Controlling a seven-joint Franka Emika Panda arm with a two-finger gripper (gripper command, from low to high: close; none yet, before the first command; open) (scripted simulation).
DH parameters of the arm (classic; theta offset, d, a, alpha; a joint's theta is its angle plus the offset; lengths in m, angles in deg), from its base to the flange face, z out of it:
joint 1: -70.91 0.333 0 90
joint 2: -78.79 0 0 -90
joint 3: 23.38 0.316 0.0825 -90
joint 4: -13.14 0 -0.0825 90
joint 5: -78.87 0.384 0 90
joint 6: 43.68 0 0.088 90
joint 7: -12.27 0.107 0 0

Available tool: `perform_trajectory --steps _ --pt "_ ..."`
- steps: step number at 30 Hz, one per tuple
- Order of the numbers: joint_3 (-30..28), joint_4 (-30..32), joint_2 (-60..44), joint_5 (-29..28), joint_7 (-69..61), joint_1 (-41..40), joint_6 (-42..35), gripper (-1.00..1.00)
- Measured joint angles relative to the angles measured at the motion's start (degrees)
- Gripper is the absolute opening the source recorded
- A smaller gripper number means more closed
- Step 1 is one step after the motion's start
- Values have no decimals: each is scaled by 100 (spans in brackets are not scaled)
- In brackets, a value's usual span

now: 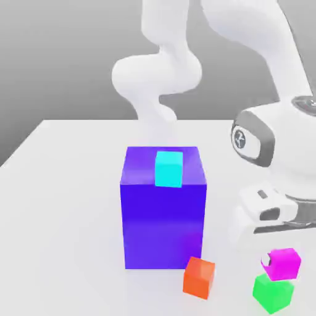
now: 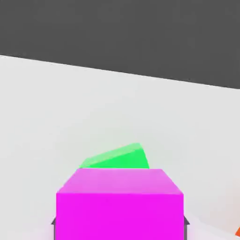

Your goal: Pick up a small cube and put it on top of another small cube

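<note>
Magenta cube (image 1: pixel 284 261) held in the gripper above green cube (image 1: pixel 272 292), lower right of the exterior frame.
It looks light, rigid and smooth-sided; two opposite flat faces are the place to pinch. The tool is gripping it.

Plain magenta-pink on the small cube (image 1: pixel 285 261) (image 2: pixel 119 206), brighter on the front face, softer on top. Bright green on the second small cube (image 1: pixel 271 294) (image 2: pixel 117 158), plain, no markings. Deep blue-purple on the big block (image 1: pixel 163 213), lighter violet across its upper face, with a faint pinkish tint near the corner at five o'clock. Cyan on the little cube (image 1: pixel 169 168) on that block. Orange-red on the small cube (image 1: pixel 199 278) at five o'clock from the block. White on the arm (image 1: pixel 162 74), with a grey band at the joint. Pale grey-white on the table (image 1: pixel 62 203), no pattern; dark grey backdrop behind.
</note>
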Motion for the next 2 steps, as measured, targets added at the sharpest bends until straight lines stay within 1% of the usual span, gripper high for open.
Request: perform_trajectory --steps 2 --pt "0 0 0 0 0 0 0 100"
